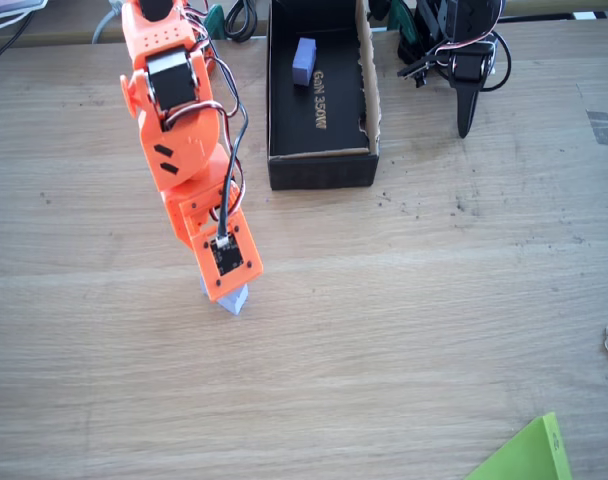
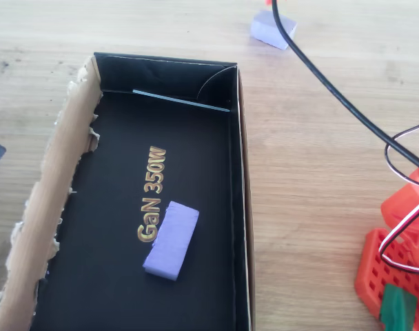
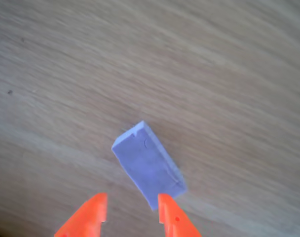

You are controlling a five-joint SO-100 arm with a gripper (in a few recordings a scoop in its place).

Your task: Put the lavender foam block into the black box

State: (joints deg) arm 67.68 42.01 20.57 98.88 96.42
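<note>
— So where's the lavender foam block [image 1: 234, 298] from where you stand?

— In the fixed view it lies on the wooden table [image 1: 434, 330], well in front of the black box [image 1: 320, 168], peeking out under the tip of the orange arm [image 1: 189, 150]. A second, deeper-coloured block [image 1: 304, 61] already sits inside that box.

— And from above?

— The overhead view shows the box's torn brown cardboard edge on the left and that second block [image 2: 171, 240] resting by gold lettering, "GaN 350W" [image 2: 151, 194]. The lavender block [image 2: 272, 29] is out on the wood beyond the box's far corner.

— What about the gripper?

— In the wrist view the gripper [image 3: 131, 210] has its orange fingers [image 3: 93, 212] apart, holding nothing. The block [image 3: 147, 165] lies just ahead, its long axis slanting down to the right, its near end almost at the right finger. I'd say the gripper must shift right before closing.
</note>
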